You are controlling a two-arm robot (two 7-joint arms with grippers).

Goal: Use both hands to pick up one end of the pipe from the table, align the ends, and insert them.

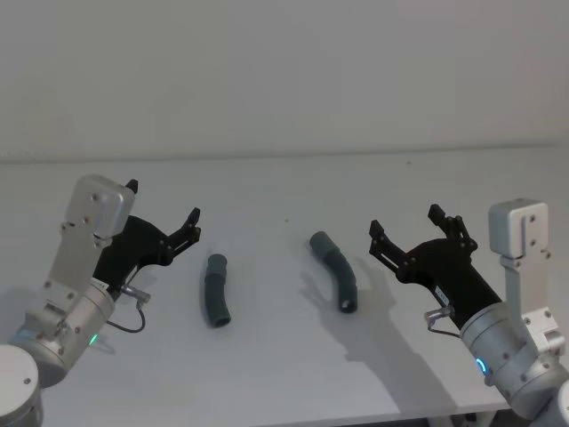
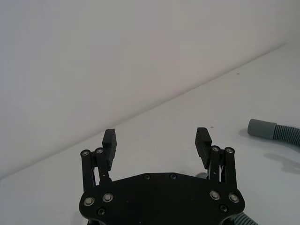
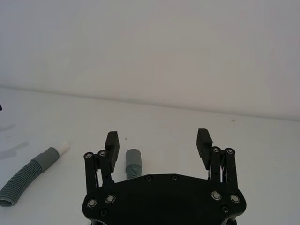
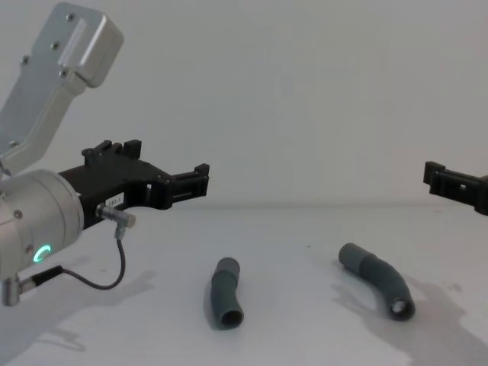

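Observation:
Two dark grey ribbed pieces of the pipe lie apart on the white table [image 1: 284, 382]. The left piece [image 1: 215, 290] [image 4: 223, 293] has a grey cuff tipped with a white spigot [image 3: 63, 147]. The right piece [image 1: 336, 269] [image 4: 377, 278] is curved, and its open socket end faces me. My left gripper [image 1: 164, 202] [image 2: 156, 137] hovers open above the table, up and left of the left piece. My right gripper [image 1: 405, 221] [image 3: 158, 138] hovers open to the right of the right piece, whose far cuff [image 3: 133, 161] lies below its fingers. Neither gripper holds anything.
A plain pale wall rises behind the table's far edge [image 1: 284, 153]. A thin black cable [image 4: 99, 284] loops under the left wrist. Bare tabletop separates the two pieces and lies in front of them.

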